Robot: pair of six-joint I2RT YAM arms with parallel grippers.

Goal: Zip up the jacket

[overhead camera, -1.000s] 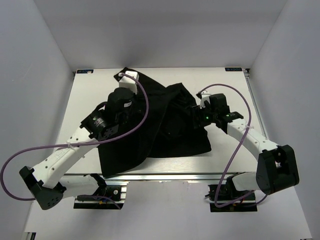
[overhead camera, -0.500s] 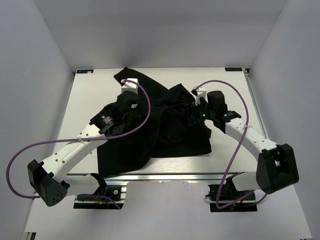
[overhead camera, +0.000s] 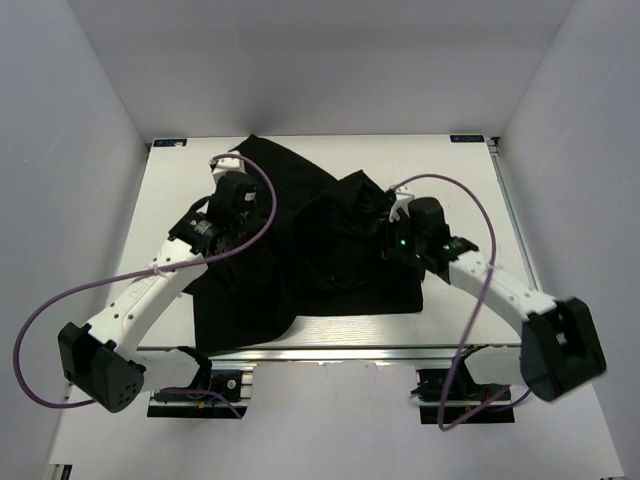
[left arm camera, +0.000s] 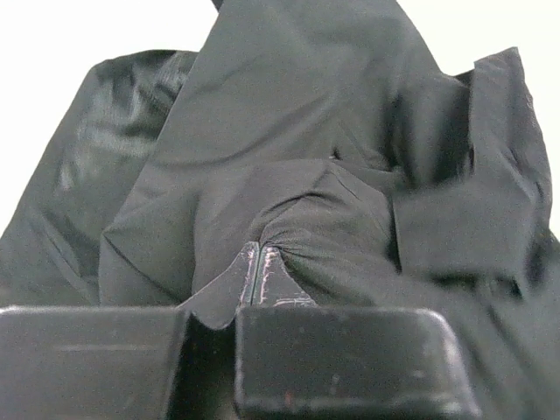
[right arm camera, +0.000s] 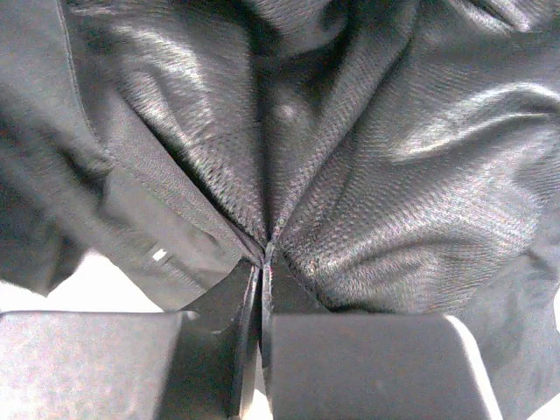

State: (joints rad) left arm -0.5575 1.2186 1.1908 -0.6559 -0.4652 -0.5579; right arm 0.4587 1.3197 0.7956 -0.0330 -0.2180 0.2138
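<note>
The black jacket [overhead camera: 330,260] lies crumpled across the middle of the white table [overhead camera: 165,190]. My left gripper [overhead camera: 243,222] is over its left part. In the left wrist view the gripper [left arm camera: 258,255] is shut on a pinched fold of the jacket [left arm camera: 289,131], and the cloth gathers into its tips. My right gripper [overhead camera: 382,240] is at the jacket's right part. The right wrist view shows the gripper [right arm camera: 265,254] shut on the jacket [right arm camera: 394,149], with mesh lining bunched into creases at the tips. No zipper shows clearly.
White walls enclose the table on three sides. Purple cables [overhead camera: 270,200] loop over both arms. A metal rail [overhead camera: 330,352] runs along the table's near edge. A small white mark [right arm camera: 159,255] shows on a hem beside my right gripper.
My right gripper has closed on the jacket's fabric. My left arm has moved back and to the left with its fold, dragging the jacket's left part that way.
</note>
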